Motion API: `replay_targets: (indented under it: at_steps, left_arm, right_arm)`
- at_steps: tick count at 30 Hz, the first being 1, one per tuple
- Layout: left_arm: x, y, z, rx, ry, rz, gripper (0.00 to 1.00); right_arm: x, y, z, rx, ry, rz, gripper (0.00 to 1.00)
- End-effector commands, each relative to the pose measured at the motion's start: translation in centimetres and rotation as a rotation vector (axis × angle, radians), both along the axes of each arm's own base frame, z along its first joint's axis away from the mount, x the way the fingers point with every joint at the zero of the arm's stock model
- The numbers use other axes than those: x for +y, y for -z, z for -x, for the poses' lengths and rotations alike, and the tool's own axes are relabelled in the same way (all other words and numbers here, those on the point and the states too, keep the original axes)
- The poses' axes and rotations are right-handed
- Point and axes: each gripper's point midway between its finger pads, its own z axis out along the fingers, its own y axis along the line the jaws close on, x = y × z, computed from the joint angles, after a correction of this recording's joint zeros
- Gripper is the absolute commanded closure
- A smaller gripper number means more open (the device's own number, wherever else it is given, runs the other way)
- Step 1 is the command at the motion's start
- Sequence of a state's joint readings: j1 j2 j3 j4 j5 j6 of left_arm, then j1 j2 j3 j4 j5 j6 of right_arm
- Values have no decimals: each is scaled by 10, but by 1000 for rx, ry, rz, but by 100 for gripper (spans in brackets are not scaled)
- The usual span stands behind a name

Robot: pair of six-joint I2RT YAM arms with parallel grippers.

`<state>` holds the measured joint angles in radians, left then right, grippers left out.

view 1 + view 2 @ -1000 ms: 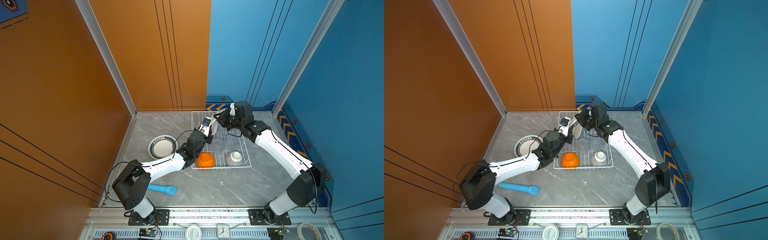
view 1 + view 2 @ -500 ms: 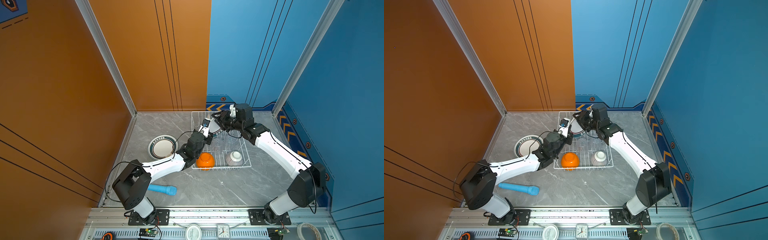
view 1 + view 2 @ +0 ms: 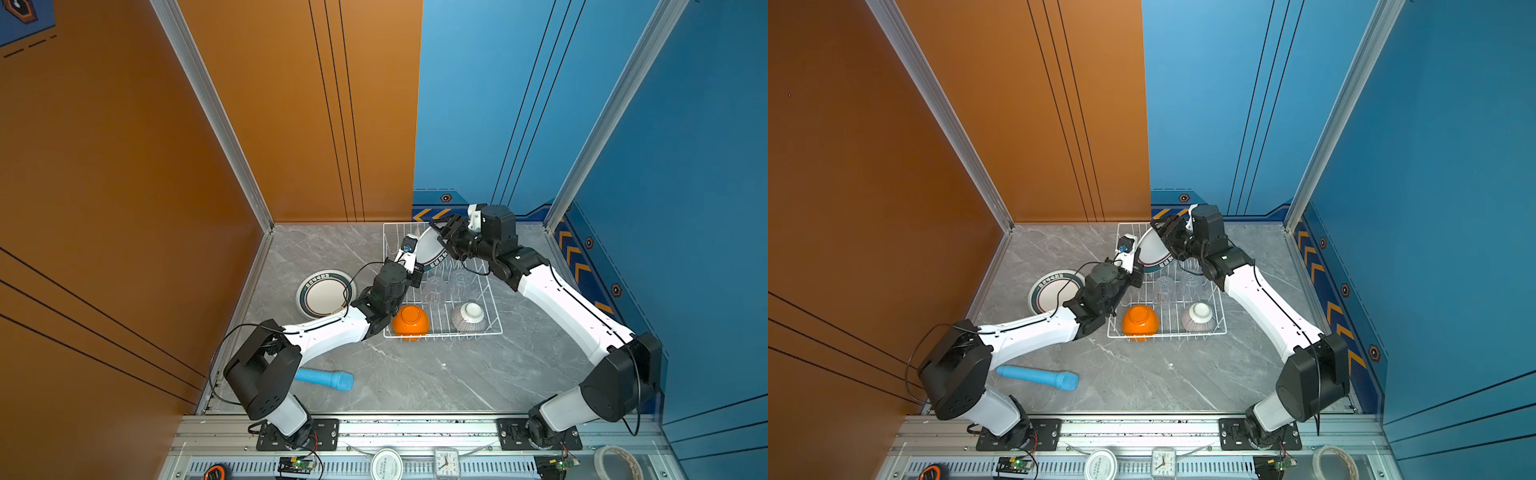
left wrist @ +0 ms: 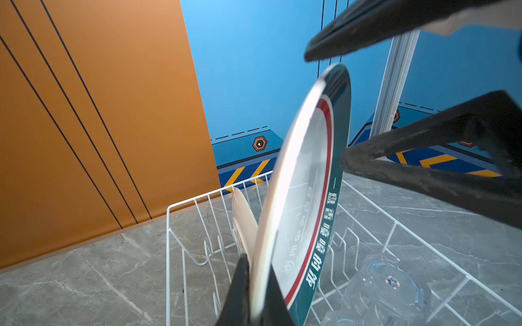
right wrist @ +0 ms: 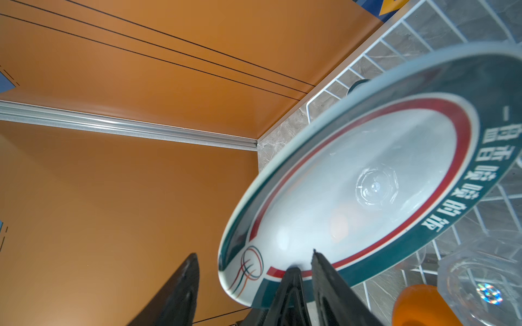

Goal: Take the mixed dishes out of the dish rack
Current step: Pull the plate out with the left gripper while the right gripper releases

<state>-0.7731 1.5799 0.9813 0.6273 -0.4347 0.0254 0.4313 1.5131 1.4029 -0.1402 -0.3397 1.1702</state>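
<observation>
1. The dish rack [image 3: 441, 333], a white wire basket, stands on the grey marbled desk [image 3: 419, 374] close to the back wall in both top views.
2. A green-rimmed plate [image 3: 430, 249], white with a red ring and lettering on its face, stands on edge and tilted above the rack's far left part.
3. The left end effector [image 4: 258, 296] is clamped on this plate's lower rim. In the left wrist view one finger lies against the back and the other against the face.
4. The right end effector [image 5: 254, 252] has its fingers apart and straddles the same plate's upper rim. One finger stands clear behind the plate. The other sits at the face, and I cannot tell whether it touches.
5. A pale plate [image 4: 243, 223] stands on edge among the rack's prongs, just behind the green-rimmed one.
6. Clear glasses [image 4: 387, 285] sit in the rack's middle rows, near the gripped plate's face.
7. An orange bowl [image 3: 410, 321] lies upside down at the rack's near left corner.
8. A striped bowl [image 3: 467, 318] lies upside down at the near right corner, its white foot upward.
9. A flat plate [image 3: 326, 293] lies face up on the desk to the left of the rack, apart from it, and the left arm crosses its near edge.
10. A light-blue cylinder [image 3: 324, 379] lies on its side on the desk beside the left arm's base, well apart from the rack.
</observation>
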Motion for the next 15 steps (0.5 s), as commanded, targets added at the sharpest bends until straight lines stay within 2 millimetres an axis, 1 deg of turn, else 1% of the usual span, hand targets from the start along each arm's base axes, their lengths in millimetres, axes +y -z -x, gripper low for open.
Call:
replay_targets:
  at_steps: [1, 10, 13, 15]
  left_arm:
    - [14, -45, 0, -89, -33, 121, 100]
    - [26, -50, -5, -85, -63, 143, 100]
    - [32, -51, -10, -78, -89, 140, 100]
    - [39, -54, -11, -73, -107, 143, 100]
  right_arm:
    - [-9, -5, 4, -34, 9, 15, 33]
    - [-22, -3, 2, -36, 26, 15, 33]
    - [-26, -5, 4, -54, 22, 17, 32]
    - [-30, -7, 6, -81, 23, 39, 32]
